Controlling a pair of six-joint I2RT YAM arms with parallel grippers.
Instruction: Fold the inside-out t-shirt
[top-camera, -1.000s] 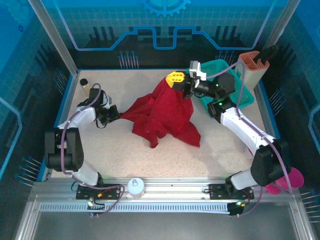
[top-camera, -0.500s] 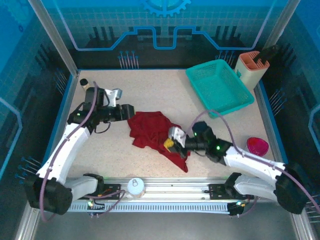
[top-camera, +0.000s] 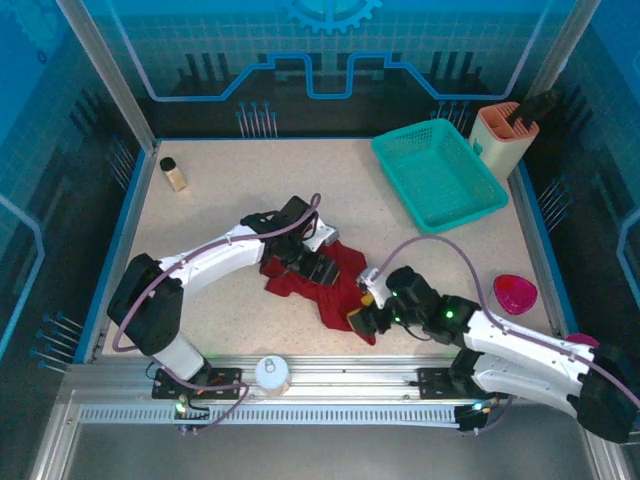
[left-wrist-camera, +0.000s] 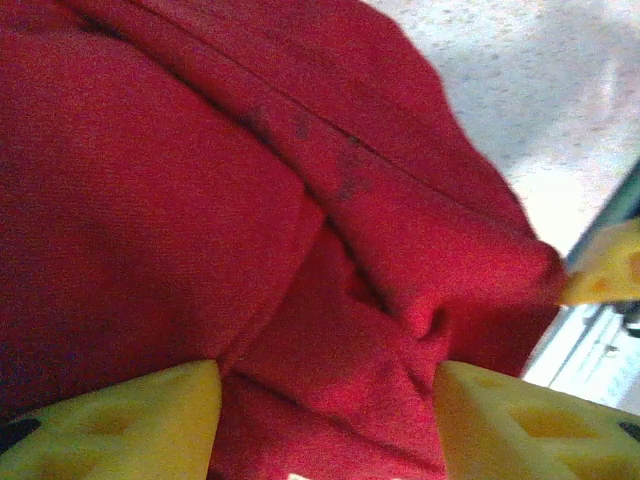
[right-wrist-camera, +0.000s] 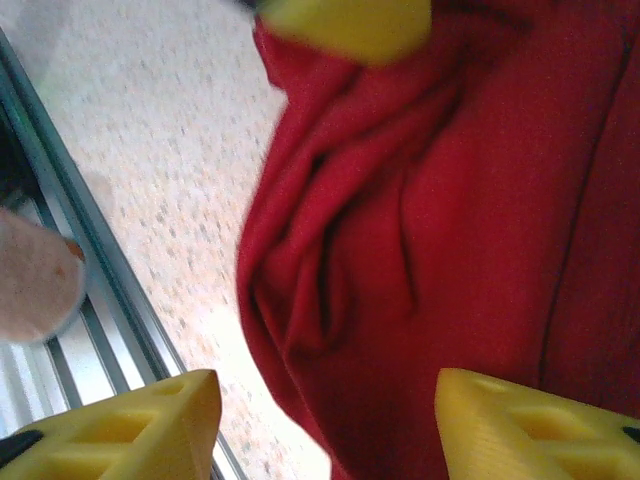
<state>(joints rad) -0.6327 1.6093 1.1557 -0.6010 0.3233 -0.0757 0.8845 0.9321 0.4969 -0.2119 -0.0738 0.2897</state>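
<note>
The inside-out t-shirt (top-camera: 335, 295) lies crumpled in a heap near the middle of the tabletop (top-camera: 220, 200), slightly toward 6 o'clock. The left gripper (top-camera: 318, 265) sits over the heap's 12 o'clock part and the right gripper (top-camera: 363, 310) at its 5 o'clock corner. In both wrist views the jaws are spread wide, with cloth between them but nothing clenched. The step in hand looks like spreading the heap flat. To do that well, each gripper should pinch a single outer edge rather than a thick fold, and then the two should draw apart toward 9 and 3 o'clock. Collar, sleeves and hem cannot be told apart in the wrinkles. The left gripper covers part of the cloth from above, and both wrist views are too close and soft to show layers.
</note>
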